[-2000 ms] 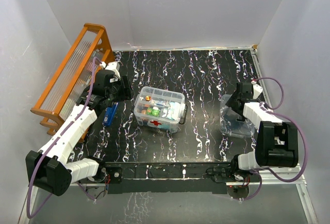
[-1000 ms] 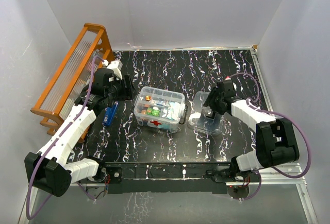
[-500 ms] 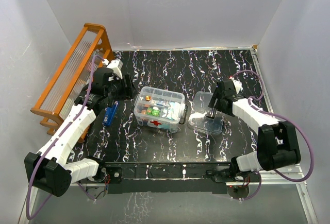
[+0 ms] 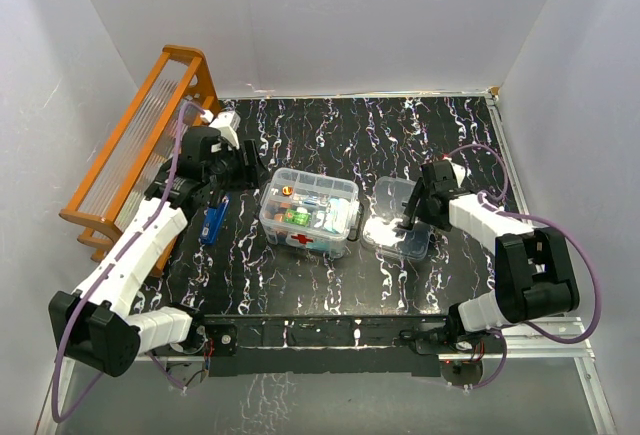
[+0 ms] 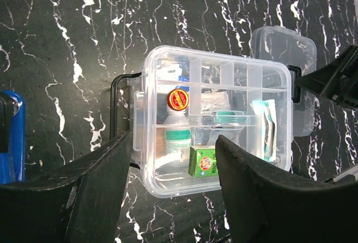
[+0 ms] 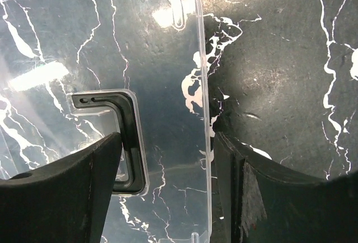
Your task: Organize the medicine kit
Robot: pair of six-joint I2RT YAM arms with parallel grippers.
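The medicine kit [image 4: 308,212] sat uncovered near the middle of the black marbled table [image 4: 330,135], with its red cross on the side facing the arms' bases. A clear divided tray [image 5: 246,84] filled its top. In and under the tray were a red-capped bottle [image 5: 178,100], a small green carton [image 5: 202,161] and white packets [image 5: 267,134] at one end.

The clear lid [image 4: 392,210] lay flat on the table just right of the kit; whether the two touched could not be told. Its dark handle [image 6: 126,121] lay folded into a recess. The right gripper [image 4: 410,221] hovered low over the lid, spread and holding nothing. One finger was beside the handle and the other was past the lid's edge, over bare table.

The left gripper [image 4: 240,167] hung above the table just left of the kit, released and empty, with nothing between it and the kit. A blue object [image 4: 212,223] lay left of the kit. Farther left, an orange rack [image 4: 140,145] stood along the wall.
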